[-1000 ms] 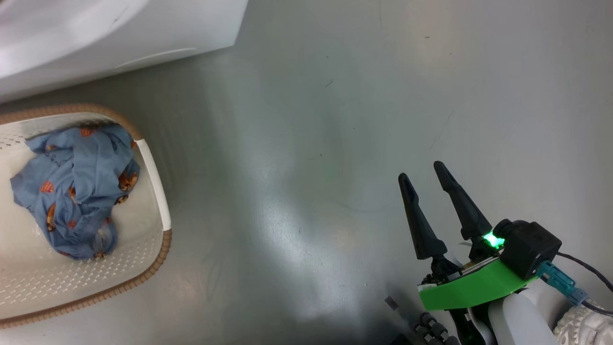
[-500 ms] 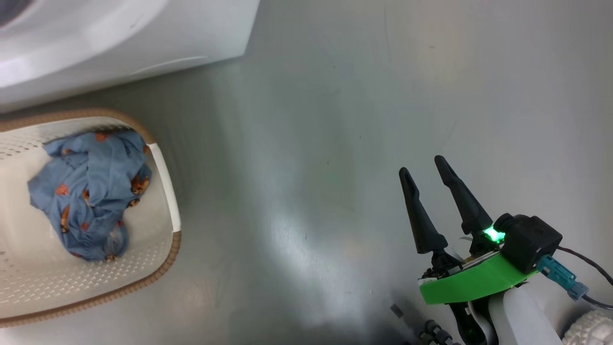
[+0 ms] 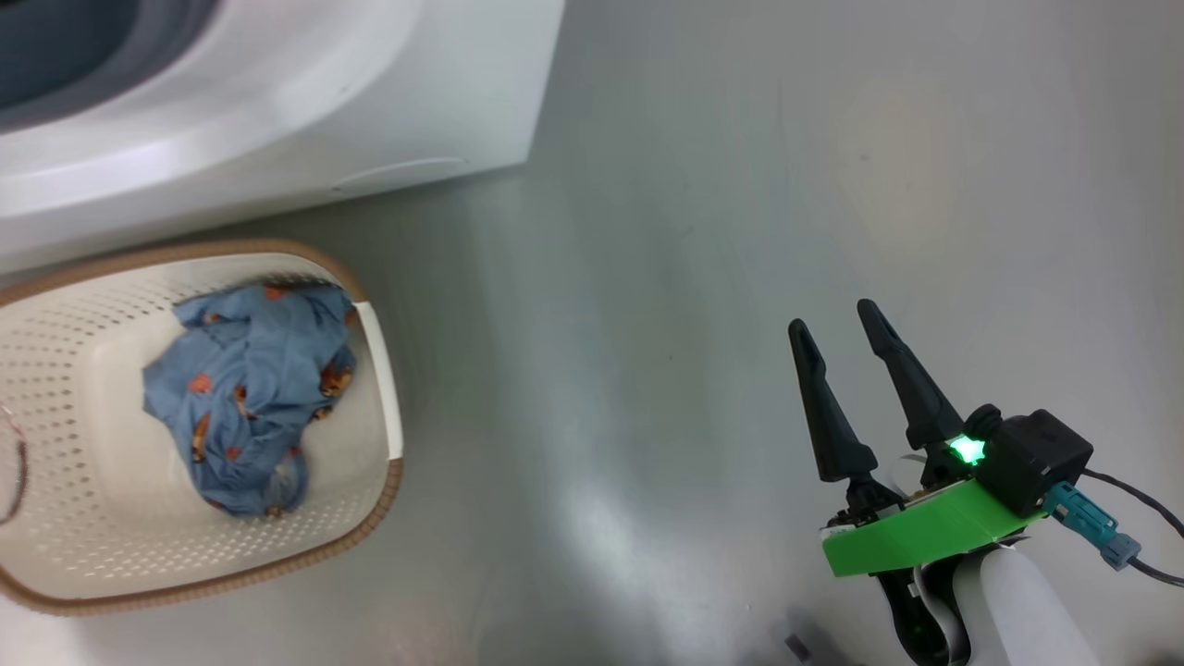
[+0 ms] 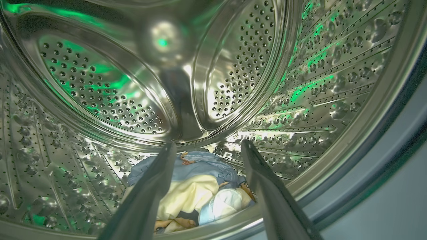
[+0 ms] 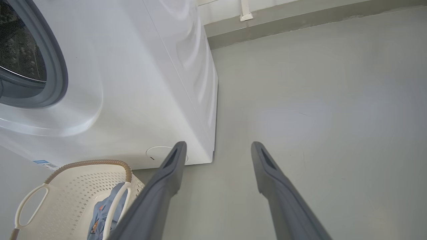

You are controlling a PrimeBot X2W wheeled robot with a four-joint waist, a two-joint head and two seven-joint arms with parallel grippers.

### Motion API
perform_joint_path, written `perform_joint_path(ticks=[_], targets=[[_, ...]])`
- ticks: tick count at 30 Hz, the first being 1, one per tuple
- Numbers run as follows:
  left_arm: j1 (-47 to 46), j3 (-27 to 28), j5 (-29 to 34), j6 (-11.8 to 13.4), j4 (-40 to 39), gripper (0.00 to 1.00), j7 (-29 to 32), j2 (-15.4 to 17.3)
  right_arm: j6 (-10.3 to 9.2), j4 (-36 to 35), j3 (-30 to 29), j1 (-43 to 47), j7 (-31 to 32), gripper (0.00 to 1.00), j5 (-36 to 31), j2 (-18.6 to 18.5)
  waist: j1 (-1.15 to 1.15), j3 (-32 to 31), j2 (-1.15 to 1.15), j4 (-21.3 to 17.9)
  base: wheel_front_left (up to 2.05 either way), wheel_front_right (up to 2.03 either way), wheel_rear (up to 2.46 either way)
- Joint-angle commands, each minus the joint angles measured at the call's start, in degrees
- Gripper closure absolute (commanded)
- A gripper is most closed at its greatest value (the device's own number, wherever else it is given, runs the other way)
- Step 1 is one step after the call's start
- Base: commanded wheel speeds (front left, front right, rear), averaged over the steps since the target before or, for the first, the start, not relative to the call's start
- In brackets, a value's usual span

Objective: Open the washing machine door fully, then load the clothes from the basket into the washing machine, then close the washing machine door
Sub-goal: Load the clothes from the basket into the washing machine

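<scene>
The white washing machine (image 3: 324, 111) stands at the upper left, its grey-blue seal (image 5: 56, 66) ringing the open mouth; its door is out of view. My left gripper (image 4: 207, 144) is inside the steel drum (image 4: 100, 83), open and holding nothing. Beyond its fingers, blue and cream clothes (image 4: 196, 186) lie on the drum floor. The cream basket (image 3: 379, 504) sits on the floor in front of the washer, with a blue bear-print garment (image 3: 250, 388) bunched inside. My right gripper (image 3: 832, 316) hangs open over bare floor, far right of the basket (image 5: 83, 186).
The round white flap (image 5: 156, 153) and a blue label (image 5: 43, 163) sit low on the washer front. Grey floor (image 3: 694, 231) stretches right of the washer to a wall base (image 5: 300, 20). A thin cable (image 3: 14, 462) crosses the head view's left edge.
The head camera has moved: basket and washer now sit further right and lower in the picture, and the seal has come into view. The right gripper holds the same open pose.
</scene>
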Motion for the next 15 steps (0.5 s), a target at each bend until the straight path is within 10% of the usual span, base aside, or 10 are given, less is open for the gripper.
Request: perform_joint_path(ticks=[1, 15], targets=[[2.0, 2.4, 0.6, -0.2, -1.8, 0.00, -0.2, 2.0, 0.35, -0.6, 1.0, 0.0, -0.3, 0.00, -0.5, 0.0, 0.00, -2.5, 0.00, 2.0, 0.00, 0.00, 0.00], [14.7, 10.8, 6.5, -0.2, -7.7, 0.00, -0.2, -4.0, 0.35, 3.1, -0.6, 0.7, -0.3, 0.00, -0.8, 0.0, 0.00, -12.0, 0.00, 5.5, 0.00, 0.00, 0.00]])
